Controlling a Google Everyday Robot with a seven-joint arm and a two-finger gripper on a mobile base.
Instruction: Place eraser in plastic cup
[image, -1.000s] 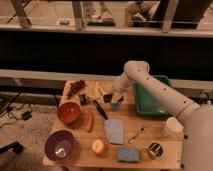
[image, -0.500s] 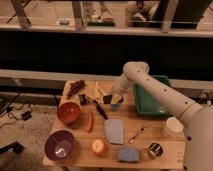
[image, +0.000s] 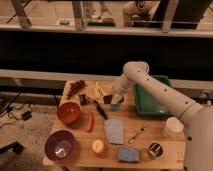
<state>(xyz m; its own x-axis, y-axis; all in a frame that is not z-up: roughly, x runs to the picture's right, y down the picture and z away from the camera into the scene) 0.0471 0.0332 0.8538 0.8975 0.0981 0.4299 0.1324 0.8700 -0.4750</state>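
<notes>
The light-blue plastic cup (image: 116, 106) stands near the middle of the wooden table (image: 170, 150), just left of the green tray. My gripper (image: 115, 97) hangs right above the cup, on the white arm that reaches in from the right. A small dark block, apparently the eraser (image: 107, 99), shows at the gripper's left side, just above the cup's rim. I cannot tell whether it is held.
A green tray (image: 150, 97) lies right of the cup. A black-handled utensil (image: 100, 110), a red bowl (image: 69, 112), a purple bowl (image: 61, 145), a blue-grey cloth (image: 114, 130), a sponge (image: 129, 155), a metal cup (image: 155, 149) and a white cup (image: 172, 126) fill the table.
</notes>
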